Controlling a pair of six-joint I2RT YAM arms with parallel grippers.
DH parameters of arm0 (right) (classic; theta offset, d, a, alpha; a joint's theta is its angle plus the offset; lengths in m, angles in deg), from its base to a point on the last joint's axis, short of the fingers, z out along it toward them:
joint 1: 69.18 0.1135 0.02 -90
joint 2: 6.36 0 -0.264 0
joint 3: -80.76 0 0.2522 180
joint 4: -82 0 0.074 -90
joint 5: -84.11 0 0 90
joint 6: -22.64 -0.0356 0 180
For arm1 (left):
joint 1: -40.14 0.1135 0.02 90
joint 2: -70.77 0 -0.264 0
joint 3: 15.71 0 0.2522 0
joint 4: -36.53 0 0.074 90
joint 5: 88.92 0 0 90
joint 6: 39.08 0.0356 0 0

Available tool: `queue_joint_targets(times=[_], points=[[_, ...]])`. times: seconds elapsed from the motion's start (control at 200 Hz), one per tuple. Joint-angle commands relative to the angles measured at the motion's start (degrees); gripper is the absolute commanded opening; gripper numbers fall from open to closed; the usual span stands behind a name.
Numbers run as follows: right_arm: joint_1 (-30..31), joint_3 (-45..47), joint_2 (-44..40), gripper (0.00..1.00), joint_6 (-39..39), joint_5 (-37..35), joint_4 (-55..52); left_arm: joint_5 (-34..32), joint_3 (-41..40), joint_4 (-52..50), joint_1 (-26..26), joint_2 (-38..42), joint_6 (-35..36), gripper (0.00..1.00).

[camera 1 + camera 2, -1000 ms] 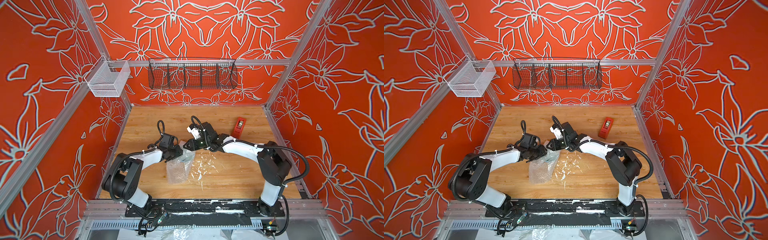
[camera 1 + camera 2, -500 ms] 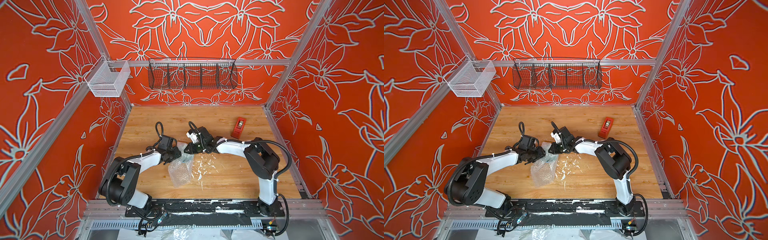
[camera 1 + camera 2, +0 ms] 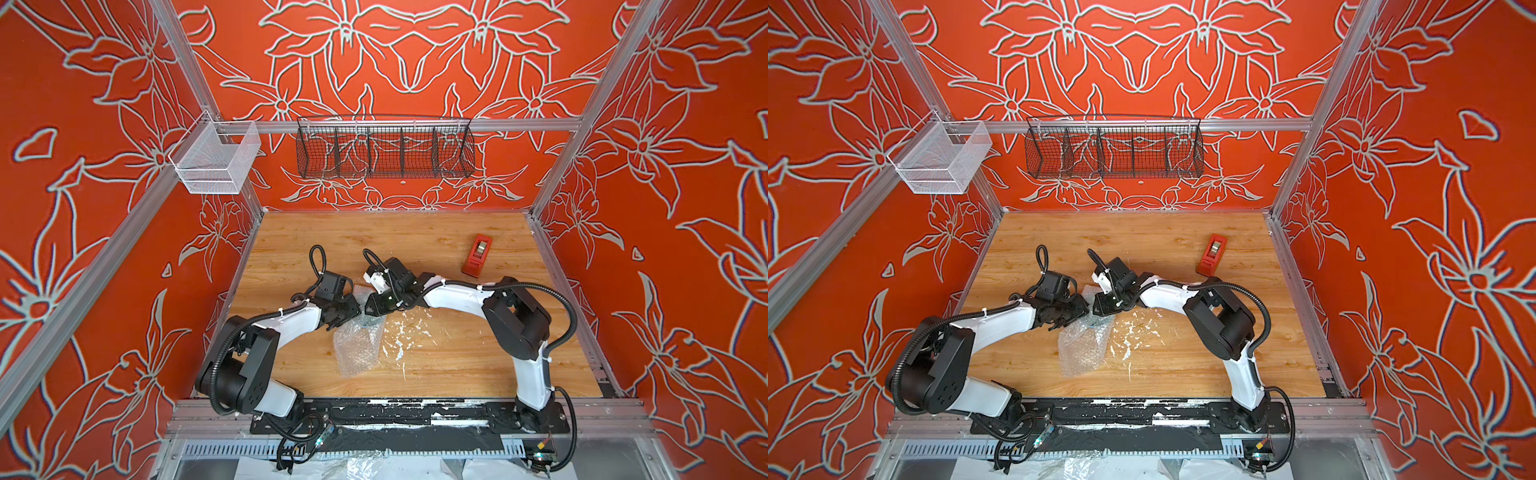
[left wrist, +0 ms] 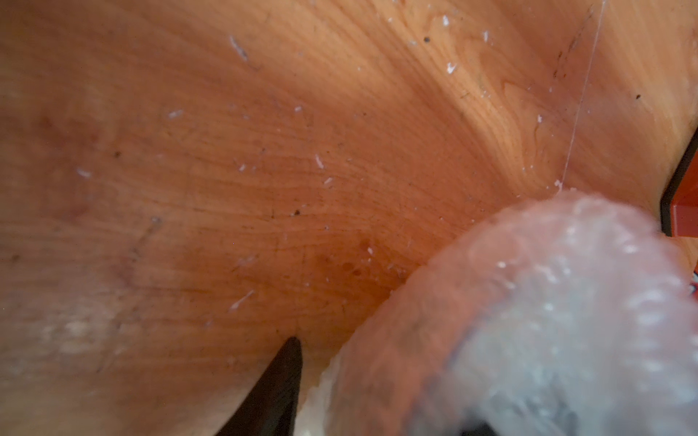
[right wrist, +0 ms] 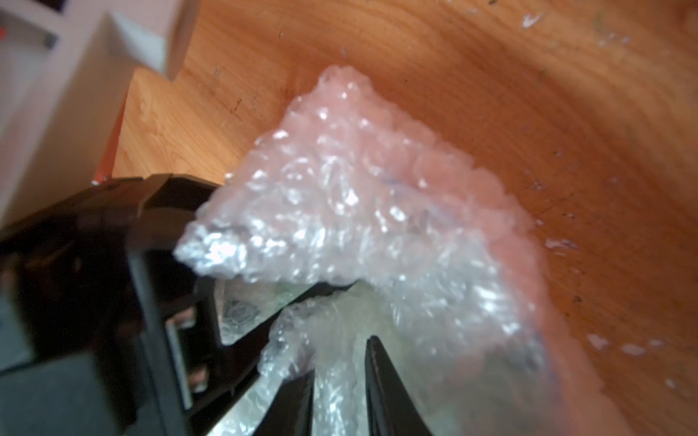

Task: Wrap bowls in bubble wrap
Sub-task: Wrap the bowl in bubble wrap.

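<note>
Mid-table, both arms low, tips nearly meeting

- Bubble wrap (image 3: 357, 345) (image 3: 1084, 349): crumpled sheet on the wooden table (image 3: 436, 249). Its far end is bunched up between the two grippers and the rest trails toward the front edge
- Bowl (image 4: 434, 321): buried in the bunched end. Only a rounded form shows through the plastic in the left wrist view, probably its side
- Left gripper (image 3: 352, 311) (image 3: 1079, 312): pressed against the bundle. Left wrist view shows one dark finger (image 4: 281, 377) with the wrap (image 4: 566, 321) bulging just beside it and the other finger hidden, so cannot tell whether it grips. One dark finger (image 5: 241, 313) shows in the right wrist view, wrap draped over it
- Right gripper (image 3: 371, 308) (image 3: 1098, 307) (image 5: 342, 355): jaws narrowly apart, a fold of wrap (image 5: 359, 196) pinched between them
- Red tape dispenser (image 3: 477, 254) (image 3: 1212, 254): well apart from the bundle, toward the right rear of the table
- White flecks (image 3: 399, 336) scattered on the wood just beside the sheet
</note>
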Motion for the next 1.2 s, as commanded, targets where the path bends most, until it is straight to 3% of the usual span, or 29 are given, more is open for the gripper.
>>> queue_joint_targets(times=[0.0, 0.13, 0.551, 0.826, 1.041, 1.196], points=[[0.0, 0.4, -4.0, 0.36, 3.7, -2.7, -4.2, -3.5, -2.1, -5.7, 0.7, 0.1, -1.9, 0.47], [-0.1, 3.4, -9.0, 0.46, 5.2, -1.8, 0.0, -4.2, -3.3, -5.5, 1.2, 1.0, -2.8, 0.45], [2.3, 19.4, -23.1, 0.51, 14.3, 1.6, 4.5, -5.3, -3.3, -7.8, 1.3, 2.3, -3.7, 0.45], [15.6, 29.0, -33.0, 0.57, 20.4, -7.6, 5.4, -5.3, -3.3, -8.9, 1.3, 2.9, -4.9, 0.44], [26.1, 26.4, -28.5, 0.59, 22.6, -18.6, 4.8, -5.4, -3.3, -9.9, 1.3, 4.0, -5.1, 0.44], [29.8, 23.0, -23.9, 0.59, 24.3, -22.1, 5.0, -5.6, -3.5, -10.6, 1.3, 4.8, -5.0, 0.44]])
